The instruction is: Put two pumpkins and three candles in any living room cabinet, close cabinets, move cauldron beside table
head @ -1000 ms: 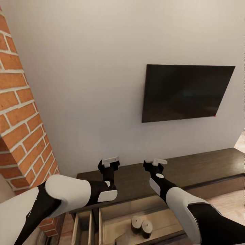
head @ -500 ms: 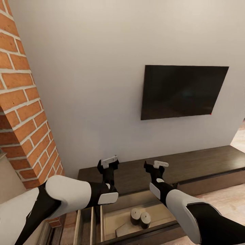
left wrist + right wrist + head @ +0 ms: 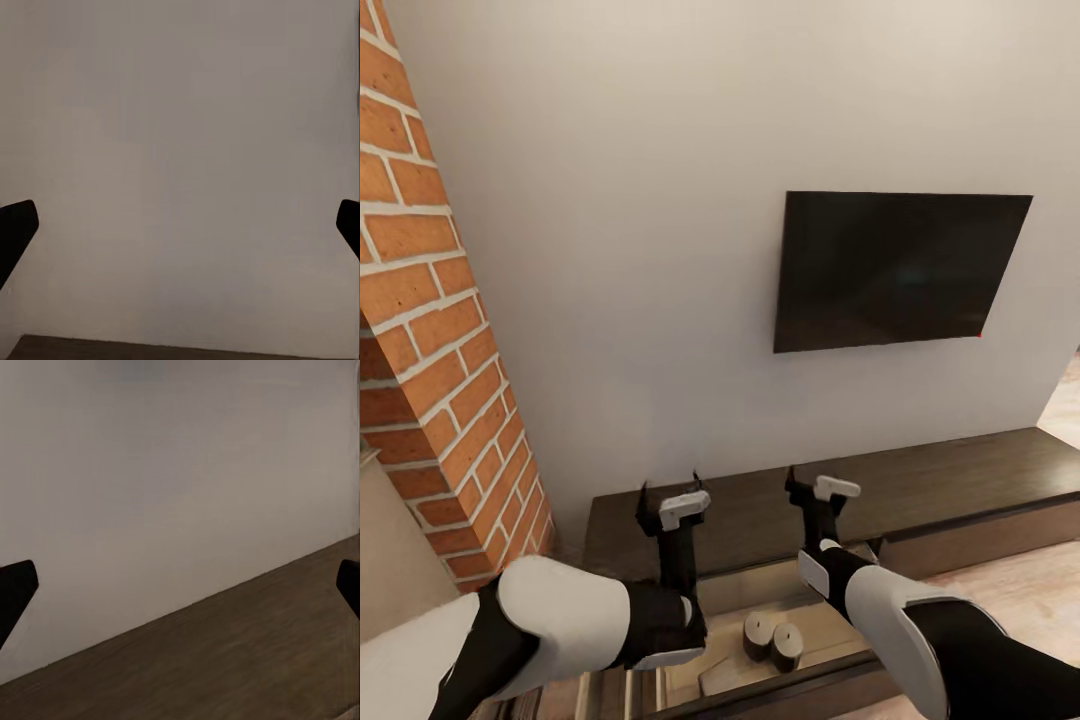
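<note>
The long dark-brown cabinet (image 3: 960,480) runs along the wall below me. One wide drawer (image 3: 722,662) stands pulled out, showing a tan inside. Two stout grey-brown candles (image 3: 773,636) stand side by side in it, touching. My left gripper (image 3: 668,492) hovers above the cabinet top near its left end, open and empty, and its forearm hides the drawer's left part. To its right my right gripper (image 3: 807,483) hangs open over the cabinet top, also empty. In the wrist views the left gripper (image 3: 180,229) and right gripper (image 3: 180,589) show wide-spread dark fingertips facing the wall and the cabinet top (image 3: 262,660).
A brick fireplace (image 3: 430,350) rises close at the left. A black TV (image 3: 895,265) hangs on the white wall above the cabinet. Light wood floor (image 3: 1010,590) shows at the right in front of the cabinet.
The view first shifted, so the camera moved. Since half a second ago my left arm has dropped lower and back, now covering the narrow left drawer. The right arm barely moved.
</note>
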`<state>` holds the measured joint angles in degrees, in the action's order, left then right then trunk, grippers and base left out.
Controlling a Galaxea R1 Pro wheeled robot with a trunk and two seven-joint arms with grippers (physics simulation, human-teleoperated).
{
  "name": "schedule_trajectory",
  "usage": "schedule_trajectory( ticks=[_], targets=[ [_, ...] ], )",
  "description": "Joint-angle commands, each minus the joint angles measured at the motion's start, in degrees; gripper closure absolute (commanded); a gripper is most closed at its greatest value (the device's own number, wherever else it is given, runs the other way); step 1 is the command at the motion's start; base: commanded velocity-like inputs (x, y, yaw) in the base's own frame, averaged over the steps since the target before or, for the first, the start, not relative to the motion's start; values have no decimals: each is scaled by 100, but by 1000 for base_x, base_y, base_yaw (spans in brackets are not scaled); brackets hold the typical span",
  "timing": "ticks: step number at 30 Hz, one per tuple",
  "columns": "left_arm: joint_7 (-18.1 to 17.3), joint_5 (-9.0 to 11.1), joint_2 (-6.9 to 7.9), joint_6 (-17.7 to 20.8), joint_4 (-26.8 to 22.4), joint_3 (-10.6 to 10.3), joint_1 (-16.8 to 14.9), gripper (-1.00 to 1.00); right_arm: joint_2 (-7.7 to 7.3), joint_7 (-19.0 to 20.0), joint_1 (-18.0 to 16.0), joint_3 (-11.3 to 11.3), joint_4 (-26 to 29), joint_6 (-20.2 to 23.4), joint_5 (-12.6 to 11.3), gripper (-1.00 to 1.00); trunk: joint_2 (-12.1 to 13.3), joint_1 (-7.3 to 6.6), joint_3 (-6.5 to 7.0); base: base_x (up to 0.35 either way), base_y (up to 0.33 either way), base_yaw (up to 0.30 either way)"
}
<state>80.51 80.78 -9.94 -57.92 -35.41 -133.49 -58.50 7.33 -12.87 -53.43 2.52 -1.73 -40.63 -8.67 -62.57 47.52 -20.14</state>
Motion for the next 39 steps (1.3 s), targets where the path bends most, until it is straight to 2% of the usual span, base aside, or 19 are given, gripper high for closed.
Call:
schedule_trajectory(
  ticks=[1,3,5,11,16,22,24,31,32,39],
  targets=[
    [624,-953,-6,-3,0,-39,322,-100,26,-5,42,29,-31,-432,-44,-100,-6,1,-7,0,0,0],
    [743,-1150,-6,5,4,-42,491,-100,44,-9,134,29,-35,-640,-46,-100,-6,1,-7,0,0,0],
    [771,-1208,-6,9,5,-43,567,-100,49,-11,205,29,-36,-736,-46,-100,-6,1,-7,0,0,0],
    [757,-1355,-4,52,7,-46,1089,-100,78,-79,642,29,-37,-1160,-29,-100,-6,1,-7,0,0,0],
    [759,-1446,127,41,25,-46,1514,-100,137,-98,1025,29,-37,-1466,-16,-100,-6,1,-7,0,0,0],
    [764,-1814,300,-9,120,-46,1876,-100,146,-106,1420,29,-38,-1636,-12,-100,-6,1,-7,0,0,0],
    [764,-1849,366,-20,126,-46,1907,-100,141,-108,1527,29,-38,-1656,-12,-100,-6,1,-7,0,0,0],
    [764,-1884,433,-28,162,-46,2066,-100,147,-118,1845,29,-38,-1792,-12,-100,-6,1,-7,0,0,0],
    [764,-1889,452,-34,190,-46,2136,-100,153,-119,2036,29,-38,-1937,-10,-100,-6,1,-7,0,0,0],
    [748,-1882,458,-36,290,-46,2258,-100,179,-119,2358,29,-38,-1937,-7,-100,-6,1,-7,-163,0,0]
  ],
)
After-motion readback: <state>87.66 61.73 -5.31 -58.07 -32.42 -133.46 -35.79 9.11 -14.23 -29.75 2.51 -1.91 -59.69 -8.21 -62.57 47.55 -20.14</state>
